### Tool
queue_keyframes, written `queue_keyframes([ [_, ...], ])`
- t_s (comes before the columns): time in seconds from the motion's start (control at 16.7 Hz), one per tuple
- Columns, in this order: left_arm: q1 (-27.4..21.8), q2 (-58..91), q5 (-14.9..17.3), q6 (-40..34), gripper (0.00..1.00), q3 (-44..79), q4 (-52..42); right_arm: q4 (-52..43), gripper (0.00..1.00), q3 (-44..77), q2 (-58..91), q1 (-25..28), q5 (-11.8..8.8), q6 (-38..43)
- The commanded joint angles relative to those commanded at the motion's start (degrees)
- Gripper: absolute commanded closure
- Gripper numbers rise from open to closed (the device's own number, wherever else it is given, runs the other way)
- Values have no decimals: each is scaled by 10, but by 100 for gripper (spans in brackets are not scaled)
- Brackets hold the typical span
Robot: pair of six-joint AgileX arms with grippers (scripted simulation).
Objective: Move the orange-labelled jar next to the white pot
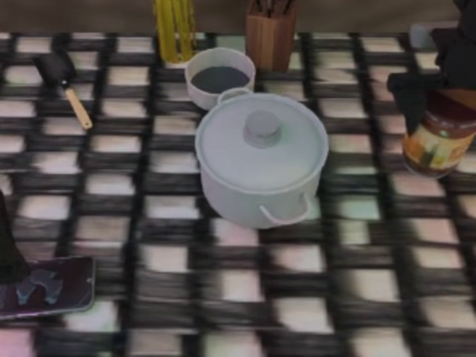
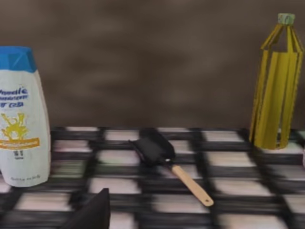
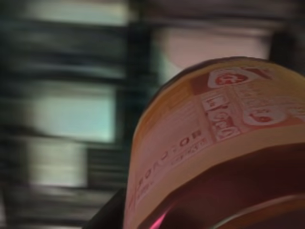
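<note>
Found the orange-labelled jar (image 1: 439,137) nearest the top camera, tilted and seemingly lifted off the table, at 3 o'clock from the white pot (image 1: 260,156) and apart from it. Saw the right gripper (image 1: 437,104) closed on the jar near its dark lid. Judged the step in hand as the carry, with placing not yet done. Judged the next move as a shift toward 9 o'clock, then a lowering with the jar brought upright, just beside the pot and clear of its loop handle. Counted one jar, one pot, one white bowl (image 1: 219,76) just beside the pot at 11 o'clock, one knife block (image 1: 270,33) at 12 o'clock, one yellow bottle (image 1: 174,30) and one black spatula (image 1: 65,85) at 10 o'clock. Noted the left arm (image 1: 6,238) parked at the 8 o'clock edge; could not tell the state of its gripper.

From the left wrist, counted one shampoo bottle (image 2: 21,117), the same spatula (image 2: 167,162) and the same yellow bottle (image 2: 276,90). Found no jar and no pot.

From the right wrist, saw only the jar (image 3: 205,143), very close, filling the lower right of the view, with its orange label turned to the lens.
</note>
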Motion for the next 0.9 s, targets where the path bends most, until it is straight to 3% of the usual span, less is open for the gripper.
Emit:
queue_keyframes([
  [0.24, 0, 0, 0, 0, 0, 0, 0, 15, 100, 20, 37, 46, 2, 82],
  [0.6, 0, 0, 0, 0, 0, 0, 0, 17, 100, 18, 38, 48, 1, 88],
  [0.9, 0, 0, 0, 0, 0, 0, 0, 92, 100, -43, 47, 50, 1, 89],
])
